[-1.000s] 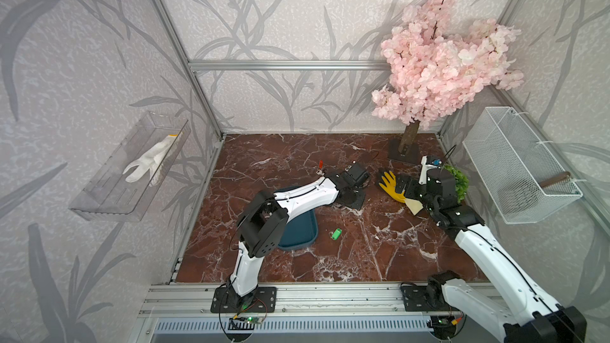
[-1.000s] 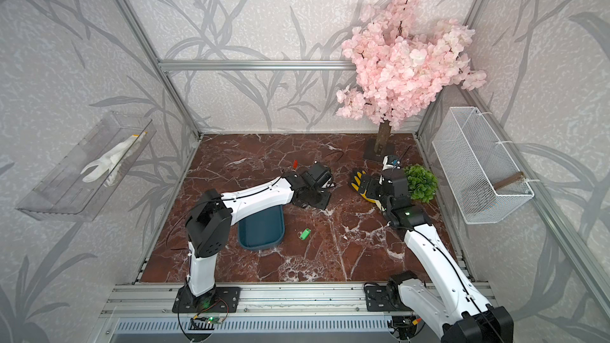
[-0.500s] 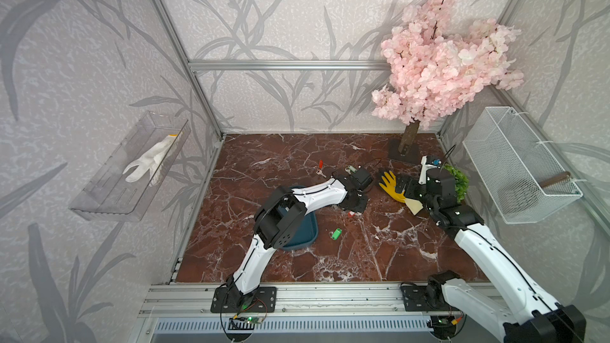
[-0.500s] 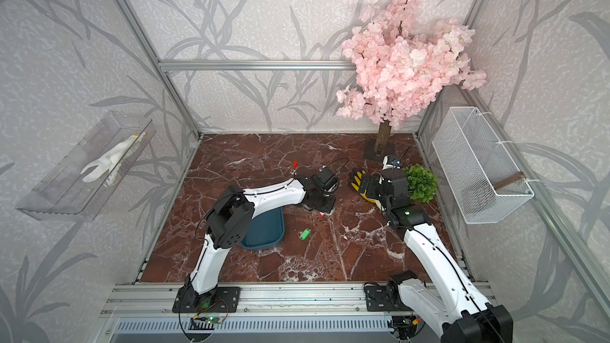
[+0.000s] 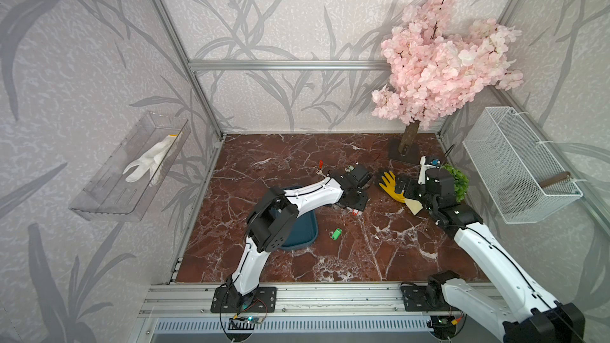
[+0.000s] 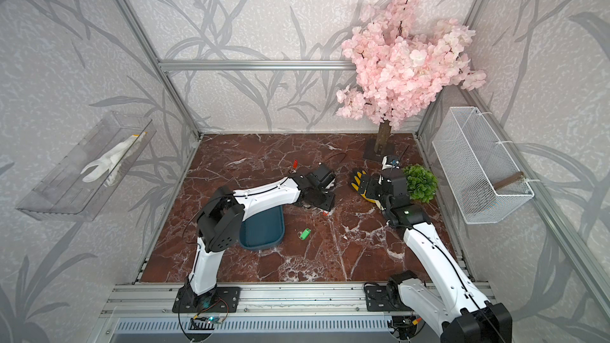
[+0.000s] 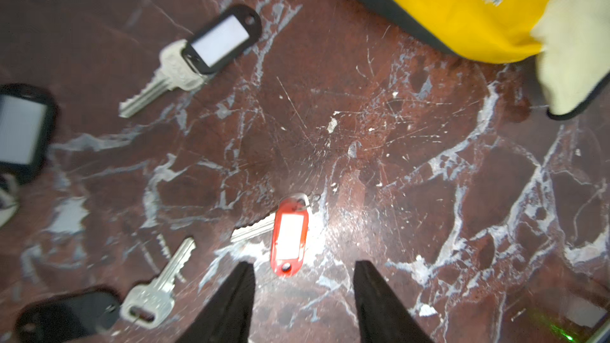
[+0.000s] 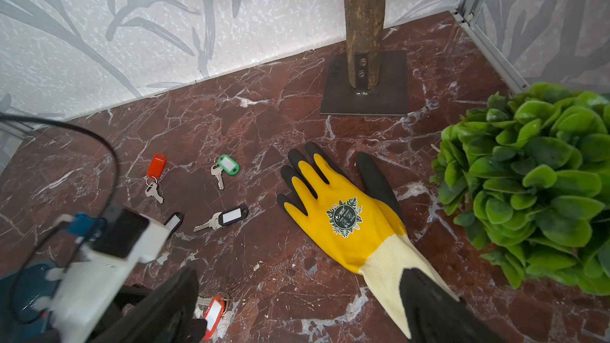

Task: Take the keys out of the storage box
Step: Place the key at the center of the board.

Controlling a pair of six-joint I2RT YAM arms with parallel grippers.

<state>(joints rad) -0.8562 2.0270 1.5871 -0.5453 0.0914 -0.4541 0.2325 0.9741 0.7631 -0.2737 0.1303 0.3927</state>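
Note:
The teal storage box [image 5: 302, 229] [image 6: 264, 229] lies at the front left of the marble floor, half covered by my left arm; no keys show in its visible part. Keys lie outside it: a red-tagged one [image 7: 289, 235] [image 5: 355, 212] just ahead of my left gripper [image 7: 304, 263], which is open and empty. Beside it lie black-tagged keys [image 7: 219, 39]. A green-tagged key [image 5: 336, 234] lies right of the box. Farther back are a red-tagged key [image 8: 155, 166] and a green-tagged key [image 8: 227, 164]. My right gripper [image 8: 300, 273] is open above a yellow glove's cuff.
The yellow glove [image 5: 391, 186] lies between the two grippers. A pink blossom tree [image 5: 409, 140] on a plate stands at the back right, with a green plant [image 5: 457, 183] beside it. A wire basket [image 5: 515, 163] hangs on the right wall, a clear tray [image 5: 132, 166] on the left.
My left arm swung its elbow rightward and its gripper went from shut to open; the red-tagged key now lies free on the floor. The right arm has not moved.

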